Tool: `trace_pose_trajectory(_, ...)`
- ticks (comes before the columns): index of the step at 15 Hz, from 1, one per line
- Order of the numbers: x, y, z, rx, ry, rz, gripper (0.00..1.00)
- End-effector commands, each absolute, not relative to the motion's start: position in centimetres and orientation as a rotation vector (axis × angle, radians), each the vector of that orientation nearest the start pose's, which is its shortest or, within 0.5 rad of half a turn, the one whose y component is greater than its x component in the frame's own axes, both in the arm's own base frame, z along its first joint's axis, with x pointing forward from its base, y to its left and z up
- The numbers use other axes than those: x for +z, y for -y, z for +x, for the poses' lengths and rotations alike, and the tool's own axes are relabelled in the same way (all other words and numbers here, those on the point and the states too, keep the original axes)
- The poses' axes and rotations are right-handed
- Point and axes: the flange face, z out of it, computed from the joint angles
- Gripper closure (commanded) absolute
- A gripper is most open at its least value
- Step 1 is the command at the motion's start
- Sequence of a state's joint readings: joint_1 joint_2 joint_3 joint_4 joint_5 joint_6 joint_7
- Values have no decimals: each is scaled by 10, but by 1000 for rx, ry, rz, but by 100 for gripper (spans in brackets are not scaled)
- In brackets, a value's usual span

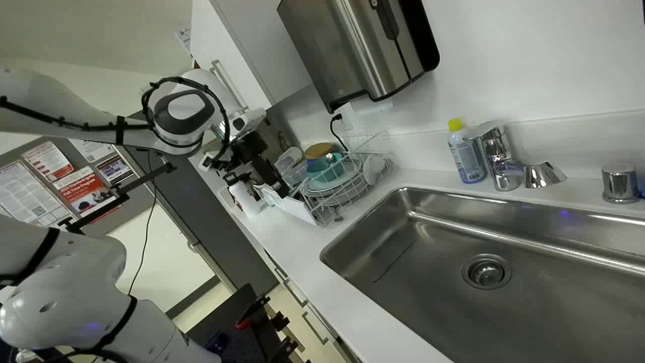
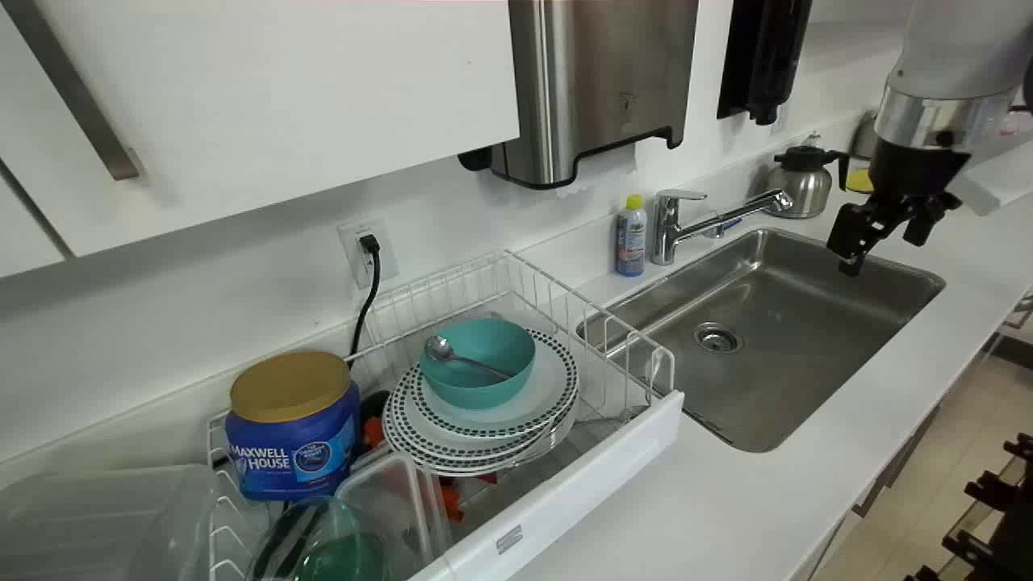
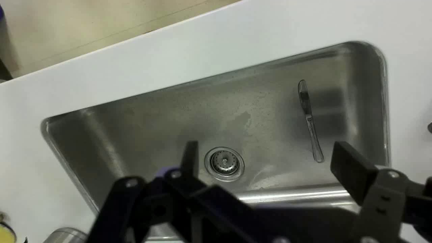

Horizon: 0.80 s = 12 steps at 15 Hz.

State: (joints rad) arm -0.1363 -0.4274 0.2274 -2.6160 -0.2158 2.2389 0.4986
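The knife point(image 3: 309, 118) lies flat on the bottom of the sink point(image 3: 162, 114), near one end wall, its blade toward the front edge of the worktop point(image 3: 202, 47). My pincer point(image 3: 266, 157) hangs high over the sink, touching nothing, its fingers well apart with nothing between them. I judge the step in hand to be lining up from above, with no grip made. Taking the knife would call for shifting toward that end, dropping low and setting a finger on either side of the slim handle, minding the nearby wall. The drain strainer point(image 3: 224, 162) sits in mid-floor; behind the sink stand the tap point(image 2: 666, 230) and a yellow-capped bottle point(image 2: 631, 240). Beyond the knife's end, the dish rack point(image 2: 565, 488) holds plates point(image 2: 464, 450) under a teal bowl point(image 2: 476, 395).
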Motion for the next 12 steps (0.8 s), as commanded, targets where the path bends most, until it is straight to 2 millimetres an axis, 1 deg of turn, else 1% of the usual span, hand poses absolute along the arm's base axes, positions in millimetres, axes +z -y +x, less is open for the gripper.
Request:
trace_pose_trajectory(1,395,-28,398,-181,-496,-3345,0)
trace_pose_trajectory(6,395,-28,398,-181,-496,-3345,0)
trace_pose_trajectory(7,397,-24,401,-196,-517,-3329,0)
trace_pose_trajectory(9,405,-11,410,-260,-607,-3277,0)
trace_pose_trajectory(12,419,20,427,-400,-779,-3140,0)
